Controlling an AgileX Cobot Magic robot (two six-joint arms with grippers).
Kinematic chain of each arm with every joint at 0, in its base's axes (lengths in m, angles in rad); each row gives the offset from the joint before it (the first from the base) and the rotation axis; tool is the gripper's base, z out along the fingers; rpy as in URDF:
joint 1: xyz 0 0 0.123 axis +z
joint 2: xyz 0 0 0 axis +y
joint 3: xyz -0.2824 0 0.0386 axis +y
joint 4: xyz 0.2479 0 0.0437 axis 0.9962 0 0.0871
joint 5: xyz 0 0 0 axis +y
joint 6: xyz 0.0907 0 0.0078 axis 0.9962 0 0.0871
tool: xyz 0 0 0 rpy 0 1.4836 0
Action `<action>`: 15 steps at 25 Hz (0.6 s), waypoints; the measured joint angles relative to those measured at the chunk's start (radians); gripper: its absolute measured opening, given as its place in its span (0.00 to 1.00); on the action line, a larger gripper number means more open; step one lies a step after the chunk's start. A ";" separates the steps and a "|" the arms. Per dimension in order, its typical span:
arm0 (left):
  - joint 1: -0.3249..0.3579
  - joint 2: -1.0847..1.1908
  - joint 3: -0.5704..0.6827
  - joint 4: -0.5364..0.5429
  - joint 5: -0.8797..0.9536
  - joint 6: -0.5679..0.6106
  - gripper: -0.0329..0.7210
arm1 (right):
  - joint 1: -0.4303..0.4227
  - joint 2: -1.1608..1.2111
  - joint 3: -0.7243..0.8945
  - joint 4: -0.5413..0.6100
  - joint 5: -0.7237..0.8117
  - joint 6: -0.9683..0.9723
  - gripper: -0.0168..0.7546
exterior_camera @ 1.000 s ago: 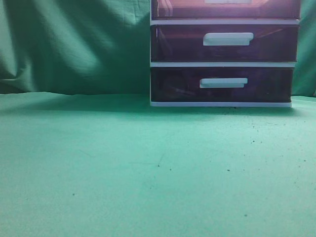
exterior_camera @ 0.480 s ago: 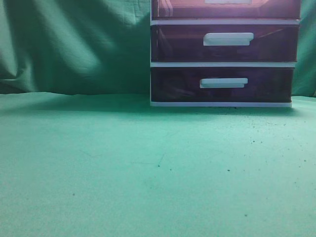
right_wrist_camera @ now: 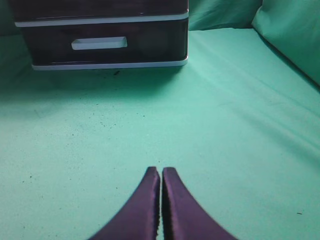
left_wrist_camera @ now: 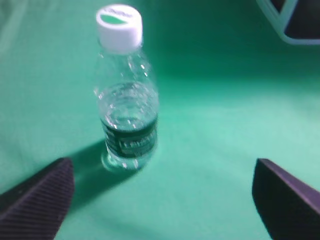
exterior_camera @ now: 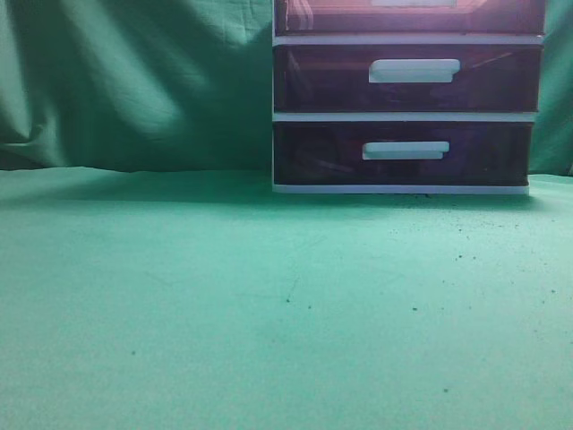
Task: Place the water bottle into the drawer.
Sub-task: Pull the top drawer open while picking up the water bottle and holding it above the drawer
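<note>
A clear water bottle (left_wrist_camera: 127,105) with a white cap and a dark green label stands upright on the green cloth in the left wrist view. My left gripper (left_wrist_camera: 162,175) is open and empty, its two dark fingers wide apart; the bottle stands ahead, nearer the left finger. The drawer (exterior_camera: 409,16) is the top tier of the white-framed cabinet; only its lower part shows at the top edge of the exterior view, and it looks shut. My right gripper (right_wrist_camera: 161,172) is shut and empty above the cloth, well in front of the cabinet. Neither arm nor the bottle shows in the exterior view.
Two like dark purple drawers, the middle (exterior_camera: 407,79) and the bottom (exterior_camera: 403,152), sit below the top one. The bottom drawer also shows in the right wrist view (right_wrist_camera: 105,47). A cabinet corner (left_wrist_camera: 295,25) shows at the left wrist view's top right. Green cloth (exterior_camera: 269,305) covers table and backdrop.
</note>
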 joint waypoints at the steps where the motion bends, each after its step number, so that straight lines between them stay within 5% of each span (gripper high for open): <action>1: 0.000 0.029 0.000 0.000 -0.042 0.000 0.91 | 0.000 0.000 0.000 0.000 0.000 0.000 0.02; 15: 0.000 0.474 -0.170 -0.026 -0.306 0.000 0.90 | 0.000 0.000 0.000 0.000 0.000 0.000 0.02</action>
